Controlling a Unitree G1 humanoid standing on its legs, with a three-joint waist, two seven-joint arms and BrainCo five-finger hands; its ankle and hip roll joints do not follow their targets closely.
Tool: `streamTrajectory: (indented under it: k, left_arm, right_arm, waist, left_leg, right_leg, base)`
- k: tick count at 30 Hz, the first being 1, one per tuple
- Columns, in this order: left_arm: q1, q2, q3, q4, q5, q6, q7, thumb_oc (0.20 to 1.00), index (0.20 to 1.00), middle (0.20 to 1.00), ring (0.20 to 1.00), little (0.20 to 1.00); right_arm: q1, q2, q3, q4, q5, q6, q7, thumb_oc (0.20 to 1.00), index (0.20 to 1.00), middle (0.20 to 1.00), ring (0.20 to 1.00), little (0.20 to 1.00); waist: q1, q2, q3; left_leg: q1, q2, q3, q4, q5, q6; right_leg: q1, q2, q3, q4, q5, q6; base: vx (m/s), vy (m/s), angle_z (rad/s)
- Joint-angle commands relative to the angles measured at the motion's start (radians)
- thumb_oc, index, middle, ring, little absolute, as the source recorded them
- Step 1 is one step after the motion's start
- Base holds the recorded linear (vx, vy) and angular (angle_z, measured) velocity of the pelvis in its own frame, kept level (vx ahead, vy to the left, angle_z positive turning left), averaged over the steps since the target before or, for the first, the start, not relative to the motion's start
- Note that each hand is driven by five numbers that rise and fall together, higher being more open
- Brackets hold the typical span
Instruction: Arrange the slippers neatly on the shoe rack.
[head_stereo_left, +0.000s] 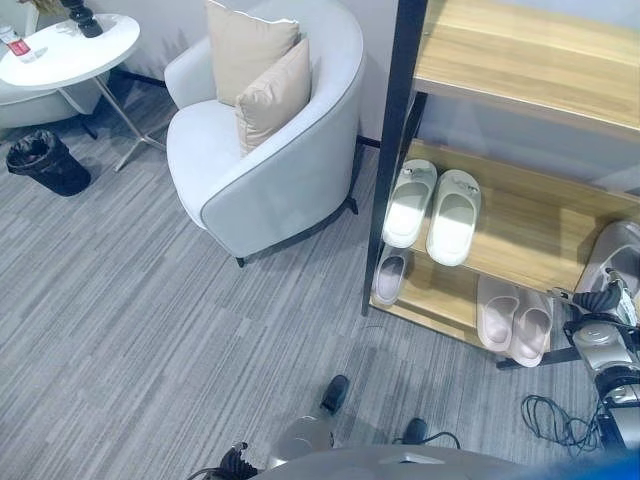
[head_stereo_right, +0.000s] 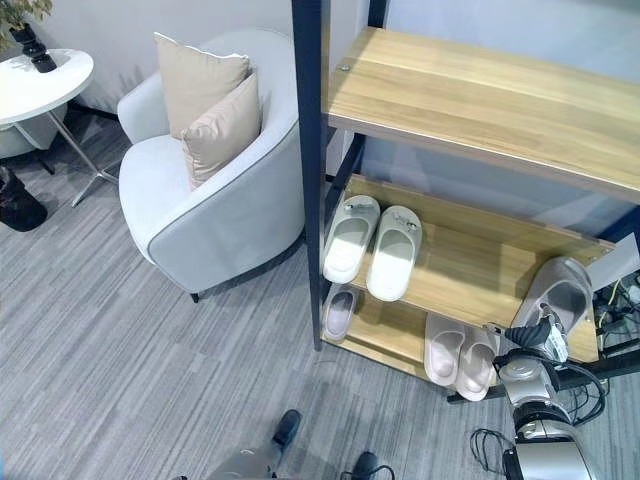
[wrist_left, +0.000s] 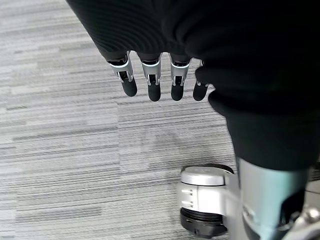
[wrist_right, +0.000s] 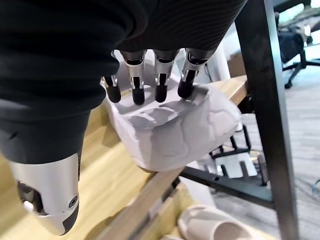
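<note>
Your right hand (wrist_right: 145, 80) has its fingers open over a grey foam slipper (head_stereo_right: 556, 293) at the right end of the wooden middle shelf (head_stereo_right: 470, 262) of the black-framed shoe rack (head_stereo_right: 309, 170); the slipper sits tilted at the shelf's front edge. Your left hand (wrist_left: 155, 80) hangs over the grey striped carpet (head_stereo_left: 130, 330), fingers straight and loose, holding nothing. On that same shelf, well to the left, a pair of white slippers (head_stereo_left: 432, 208) lies side by side. Below, the bottom shelf carries a pair of pale pink slippers (head_stereo_left: 514, 318) and a single grey slipper (head_stereo_left: 391, 275). Beside the rack stands a light grey armchair (head_stereo_left: 270, 160).
</note>
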Motion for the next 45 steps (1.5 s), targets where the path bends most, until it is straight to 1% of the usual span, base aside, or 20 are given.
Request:
streamTrajectory:
  k: [1,4,7,11,13,17,19,21,22,23,24,27,28,32,33,35,38,41,45]
  left_arm:
    - [-0.03,-0.021,0.002,0.079,-0.024,0.011,-0.003,1.0,1.0,1.0,1.0,1.0]
    - [-0.03,-0.021,0.002,0.077,-0.025,0.01,-0.002,1.0,1.0,1.0,1.0,1.0]
    - [-0.033,-0.016,0.004,0.069,-0.013,0.007,0.0,1.0,1.0,1.0,1.0,1.0]
    - [-0.043,-0.014,0.007,0.061,-0.006,0.005,0.003,1.0,1.0,1.0,1.0,1.0]
    - [-0.044,-0.013,0.009,0.062,-0.005,0.004,0.003,1.0,1.0,1.0,1.0,1.0]
    - [-0.05,-0.009,0.02,0.063,0.016,0.007,0.006,1.0,1.0,1.0,1.0,1.0]
    - [-0.051,-0.008,0.025,0.063,0.025,0.009,0.006,1.0,1.0,1.0,1.0,1.0]
    - [-0.044,-0.007,0.036,0.062,0.037,0.01,0.011,1.0,1.0,1.0,1.0,1.0]
    - [-0.044,-0.009,0.036,0.061,0.039,0.011,0.013,1.0,1.0,1.0,1.0,1.0]
    - [-0.043,-0.012,0.037,0.061,0.035,0.009,0.013,1.0,1.0,1.0,1.0,1.0]
    - [-0.039,-0.021,0.036,0.061,0.032,0.009,0.014,1.0,1.0,1.0,1.0,1.0]
    - [-0.034,-0.03,0.04,0.065,0.033,0.012,0.008,1.0,1.0,1.0,1.0,1.0]
    - [-0.026,-0.034,0.04,0.069,0.043,0.015,0.005,1.0,1.0,1.0,1.0,1.0]
    - [-0.02,-0.038,0.034,0.069,0.056,0.012,-0.001,1.0,1.0,1.0,1.0,1.0]
    - [-0.021,-0.038,0.034,0.069,0.056,0.012,-0.001,1.0,1.0,1.0,1.0,1.0]
    - [-0.019,-0.029,0.019,0.066,0.059,0.01,-0.005,1.0,1.0,1.0,1.0,1.0]
    - [-0.022,-0.024,0.014,0.064,0.056,0.01,-0.006,1.0,1.0,1.0,1.0,1.0]
    - [-0.016,-0.016,-0.001,0.059,0.055,0.006,-0.01,1.0,1.0,1.0,1.0,1.0]
    - [-0.016,-0.015,-0.008,0.055,0.049,0.002,-0.009,1.0,1.0,1.0,1.0,1.0]
  right_arm:
    - [-0.043,0.01,0.037,-0.072,0.129,-0.072,0.043,1.0,1.0,1.0,1.0,1.0]
    - [-0.057,0.031,0.058,-0.104,0.153,-0.088,0.066,1.0,1.0,1.0,1.0,1.0]
    - [-0.065,0.058,0.112,-0.189,0.111,-0.092,0.093,1.0,1.0,1.0,1.0,1.0]
    - [-0.06,0.097,0.151,-0.232,0.095,-0.101,0.123,1.0,1.0,1.0,1.0,1.0]
    - [-0.056,0.105,0.159,-0.235,0.091,-0.102,0.13,1.0,1.0,1.0,1.0,1.0]
    - [0.0,0.165,0.176,-0.251,0.092,-0.109,0.16,1.0,1.0,1.0,1.0,1.0]
    - [0.015,0.168,0.175,-0.26,0.072,-0.104,0.158,1.0,1.0,1.0,1.0,1.0]
    - [0.039,0.123,0.166,-0.283,-0.067,-0.075,0.109,1.0,1.0,1.0,1.0,1.0]
    - [0.055,0.11,0.15,-0.296,-0.096,-0.068,0.095,1.0,1.0,1.0,1.0,1.0]
    - [0.072,0.103,0.121,-0.304,-0.092,-0.068,0.08,1.0,1.0,1.0,1.0,1.0]
    - [0.097,0.089,0.064,-0.332,-0.078,-0.074,0.05,1.0,1.0,1.0,1.0,1.0]
    - [0.125,0.067,-0.001,-0.386,-0.083,-0.077,0.014,1.0,1.0,1.0,1.0,1.0]
    - [0.137,0.048,-0.031,-0.427,-0.11,-0.074,-0.01,1.0,1.0,1.0,1.0,1.0]
    - [0.137,0.008,-0.076,-0.471,-0.17,-0.057,-0.054,1.0,1.0,1.0,1.0,1.0]
    - [0.137,0.008,-0.076,-0.471,-0.17,-0.057,-0.054,1.0,1.0,1.0,1.0,1.0]
    - [0.084,-0.057,-0.055,-0.418,-0.196,-0.032,-0.05,1.0,1.0,1.0,1.0,1.0]
    - [0.042,-0.083,-0.027,-0.369,-0.192,-0.024,-0.048,1.0,1.0,1.0,1.0,1.0]
    - [-0.042,-0.153,0.053,-0.274,-0.26,0.023,-0.036,1.0,1.0,1.0,1.0,1.0]
    - [-0.093,-0.179,0.085,-0.223,-0.277,0.035,-0.034,1.0,1.0,1.0,1.0,1.0]
  waist:
    - [0.013,-0.028,0.016]
    - [0.011,-0.033,0.015]
    - [0.01,-0.042,0.014]
    - [0.016,-0.05,0.013]
    - [0.016,-0.051,0.012]
    - [0.025,-0.059,0.007]
    - [0.026,-0.059,0.004]
    - [0.028,-0.06,0.005]
    - [0.025,-0.059,0.004]
    - [0.024,-0.058,0.005]
    - [0.019,-0.055,0.004]
    - [0.011,-0.051,-0.002]
    - [0.011,-0.051,0.0]
    - [0.007,-0.052,-0.004]
    - [0.007,-0.052,-0.004]
    - [0.014,-0.057,0.0]
    - [0.017,-0.058,0.003]
    - [0.03,-0.06,0.019]
    - [0.032,-0.06,0.027]
  left_leg:
    - [0.028,0.009,0.039,0.004,-0.108,0.004]
    - [0.036,0.012,0.043,0.004,-0.111,0.005]
    - [0.04,0.015,0.042,0.004,-0.114,0.004]
    - [0.039,0.014,0.037,0.004,-0.113,0.004]
    - [0.039,0.014,0.035,0.004,-0.114,0.004]
    - [0.039,0.009,0.026,0.004,-0.115,0.005]
    - [0.04,0.008,0.024,0.004,-0.116,0.005]
    - [0.047,0.01,0.025,0.004,-0.122,0.004]
    - [0.044,0.007,0.023,0.004,-0.118,0.006]
    - [0.048,0.009,0.025,0.004,-0.124,0.005]
    - [0.048,0.008,0.024,0.004,-0.125,0.007]
    - [0.04,0.003,0.022,0.004,-0.121,0.011]
    - [0.045,0.006,0.026,0.004,-0.128,0.011]
    - [0.041,0.003,0.024,0.004,-0.127,0.014]
    - [0.041,0.003,0.024,0.004,-0.127,0.014]
    - [0.04,0.002,0.024,0.004,-0.126,0.013]
    - [0.036,0.002,0.024,0.004,-0.125,0.011]
    - [0.032,0.007,0.025,0.004,-0.124,0.004]
    - [0.023,0.006,0.023,0.004,-0.119,0.002]
  right_leg:
    - [0.017,-0.015,-0.019,0.011,-0.029,0.029]
    - [0.019,-0.012,-0.013,0.011,-0.031,0.027]
    - [0.024,-0.011,-0.016,0.011,-0.034,0.027]
    - [0.028,-0.013,-0.026,0.011,-0.035,0.025]
    - [0.029,-0.013,-0.029,0.011,-0.035,0.025]
    - [0.037,-0.016,-0.044,0.011,-0.036,0.027]
    - [0.038,-0.017,-0.046,0.011,-0.036,0.027]
    - [0.044,-0.016,-0.045,0.011,-0.039,0.027]
    - [0.041,-0.018,-0.047,0.011,-0.036,0.028]
    - [0.044,-0.017,-0.045,0.011,-0.038,0.027]
    - [0.043,-0.018,-0.043,0.011,-0.037,0.029]
    - [0.033,-0.023,-0.045,0.011,-0.031,0.033]
    - [0.035,-0.02,-0.04,0.011,-0.035,0.031]
    - [0.031,-0.022,-0.037,0.011,-0.032,0.033]
    - [0.031,-0.022,-0.037,0.011,-0.032,0.033]
    - [0.03,-0.021,-0.036,0.011,-0.033,0.033]
    - [0.028,-0.021,-0.038,0.011,-0.032,0.033]
    - [0.024,-0.016,-0.04,0.011,-0.034,0.032]
    - [0.019,-0.016,-0.042,0.011,-0.031,0.033]
  base:
    - [0.02,-0.008,-0.05]
    - [0.01,-0.006,-0.09]
    - [0.0,-0.002,-0.01]
    - [0.0,0.002,0.01]
    - [0.0,0.008,0.07]
    - [0.0,0.013,0.04]
    - [0.01,0.013,0.04]
    - [0.0,0.0,0.0]
    - [0.0,0.0,0.0]
    - [0.0,0.0,0.0]
    - [0.0,0.027,0.05]
    - [0.0,0.012,0.01]
    - [0.0,0.0,0.0]
    - [0.0,0.003,-0.01]
    - [0.0,0.0,0.0]
    - [0.0,0.0,0.0]
    - [0.01,-0.012,0.0]
    - [0.01,-0.014,0.0]
    - [0.0,0.0,0.0]
